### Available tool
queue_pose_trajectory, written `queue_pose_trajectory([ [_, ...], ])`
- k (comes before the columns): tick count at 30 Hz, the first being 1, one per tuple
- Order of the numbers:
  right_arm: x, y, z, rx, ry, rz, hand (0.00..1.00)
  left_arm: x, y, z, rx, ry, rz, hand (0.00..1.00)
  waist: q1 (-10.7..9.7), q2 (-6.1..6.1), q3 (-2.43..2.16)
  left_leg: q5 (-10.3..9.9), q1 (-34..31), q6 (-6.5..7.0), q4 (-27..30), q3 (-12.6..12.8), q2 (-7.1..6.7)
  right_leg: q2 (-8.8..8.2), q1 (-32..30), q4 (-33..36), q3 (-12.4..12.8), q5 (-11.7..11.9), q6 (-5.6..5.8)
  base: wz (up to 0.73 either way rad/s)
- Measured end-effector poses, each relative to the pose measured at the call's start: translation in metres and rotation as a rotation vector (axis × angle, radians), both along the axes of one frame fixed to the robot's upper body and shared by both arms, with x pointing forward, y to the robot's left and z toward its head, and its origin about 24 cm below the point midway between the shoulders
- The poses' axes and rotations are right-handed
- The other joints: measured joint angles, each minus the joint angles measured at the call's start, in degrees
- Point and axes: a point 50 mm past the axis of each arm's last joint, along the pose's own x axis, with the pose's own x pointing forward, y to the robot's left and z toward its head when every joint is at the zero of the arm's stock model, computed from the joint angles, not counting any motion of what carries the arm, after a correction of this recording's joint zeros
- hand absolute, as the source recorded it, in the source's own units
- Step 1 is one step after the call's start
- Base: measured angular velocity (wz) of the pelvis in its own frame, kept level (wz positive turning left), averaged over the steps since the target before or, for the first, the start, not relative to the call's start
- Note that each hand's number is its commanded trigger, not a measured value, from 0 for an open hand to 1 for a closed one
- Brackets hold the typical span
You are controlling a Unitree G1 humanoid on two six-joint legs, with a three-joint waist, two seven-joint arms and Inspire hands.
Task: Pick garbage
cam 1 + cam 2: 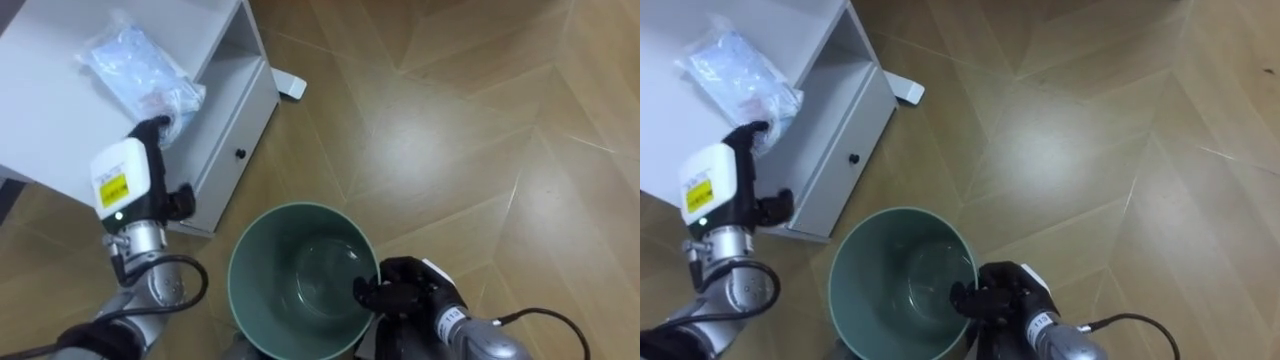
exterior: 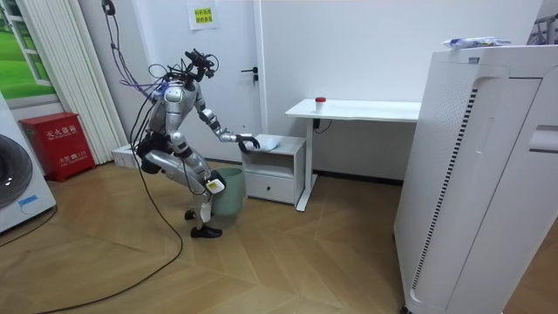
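Your left hand (image 1: 128, 178) reaches onto the low white cabinet (image 1: 40, 115). Its fingertips meet the near end of the crumpled clear plastic bag (image 1: 135, 62), which lies by the top's right edge. They do not grip it yet. Your right hand (image 1: 405, 290) curls over the rim of the green waste bin (image 1: 262, 250), which stands on the wood floor (image 1: 450, 120).

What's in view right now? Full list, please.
plastic bag: one, clear, on the cabinet top
bin: one, green, on the floor beside the cabinet
cabinet: one, white, low, with a drawer
desk: one, white, against the wall
red object: one, small, on the desk
red box: one, on the floor by the curtain
tall appliance: one, white, at the room view's right
left hand: at the bag's near edge
right hand: fingers curled over the bin's rim
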Motion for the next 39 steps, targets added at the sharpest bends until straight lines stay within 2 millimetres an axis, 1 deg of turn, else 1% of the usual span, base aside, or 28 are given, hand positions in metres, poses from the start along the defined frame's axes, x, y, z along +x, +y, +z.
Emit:
queue_pose_trajectory([
  [5, 0.001, 0.000, 0.000, -0.002, 0.007, 0.002, 1.00, 0.003, -0.001, 0.004, 0.012, -0.001, -0.002, 1.00, -0.1, 0.00, 0.00, 0.0, 0.0, -0.05, 0.0, 0.0, -0.23, -0.15, 0.0, 0.0, 0.1, -0.1, 0.22, 0.00],
  [9, 0.002, -0.003, 0.001, -0.012, 0.011, 0.000, 1.00, 0.002, -0.003, 0.000, 0.045, 0.039, -0.019, 1.00, -0.3, 0.00, 0.00, 0.0, 0.2, -0.04, -0.3, 0.1, -0.62, -0.28, 0.0, 0.0, 0.4, -0.3, 0.51, 0.03],
  [11, 0.002, -0.003, 0.001, -0.013, 0.015, 0.000, 1.00, -0.001, -0.003, -0.009, 0.075, 0.094, -0.034, 1.00, -0.3, 0.00, 0.00, -0.1, 0.2, -0.02, -0.4, 0.1, -0.60, -0.28, 0.0, -0.1, 0.4, -0.3, 0.56, 0.00],
  [13, 0.003, -0.004, 0.002, -0.017, 0.019, 0.000, 1.00, -0.002, -0.007, -0.014, 0.102, 0.118, -0.046, 1.00, -0.2, 0.00, 0.00, -0.1, 0.2, -0.01, -0.5, 0.1, -0.64, -0.31, 0.0, -0.2, 0.4, -0.4, 0.66, 0.00],
  [21, 0.004, -0.005, 0.002, -0.022, 0.023, 0.001, 1.00, -0.003, -0.010, -0.020, 0.185, 0.194, -0.075, 1.00, -0.3, 0.02, 0.01, -0.1, 0.2, -0.02, -0.6, 0.2, -0.63, -0.32, 0.0, -0.2, 0.4, -0.4, 0.68, 0.00],
  [27, 0.005, -0.009, 0.004, -0.032, 0.020, 0.001, 1.00, -0.003, -0.013, -0.021, 0.183, 0.198, -0.074, 1.00, 0.0, 0.13, 0.07, -0.1, 0.3, 0.00, -0.7, 0.2, -0.75, -0.59, 0.1, -0.2, 0.3, -0.4, 0.64, 0.00],
  [33, 0.004, -0.012, 0.003, -0.045, 0.021, -0.020, 1.00, -0.005, -0.013, -0.025, 0.172, 0.197, -0.072, 1.00, -0.2, 0.10, 0.07, 0.0, 1.2, 0.11, -0.7, 0.4, -0.80, -0.58, 0.8, 0.0, 0.6, -0.5, 0.72, 0.00],
  [36, 0.000, -0.013, 0.000, -0.052, 0.028, -0.038, 1.00, -0.005, -0.015, -0.023, 0.169, 0.157, -0.080, 1.00, -0.6, 0.07, 0.05, 0.0, 2.7, 0.09, -0.9, 0.5, -0.83, -0.59, 2.2, -0.1, 0.6, -0.5, 0.76, 0.00],
  [39, -0.009, -0.014, -0.007, -0.058, 0.040, -0.067, 1.00, -0.011, -0.018, -0.025, 0.152, 0.098, -0.099, 1.00, -1.1, 0.02, 0.02, 0.0, 5.9, 0.11, -2.4, 0.8, -0.88, -0.59, 5.3, -1.4, 0.8, -0.5, 0.89, 0.00],
])
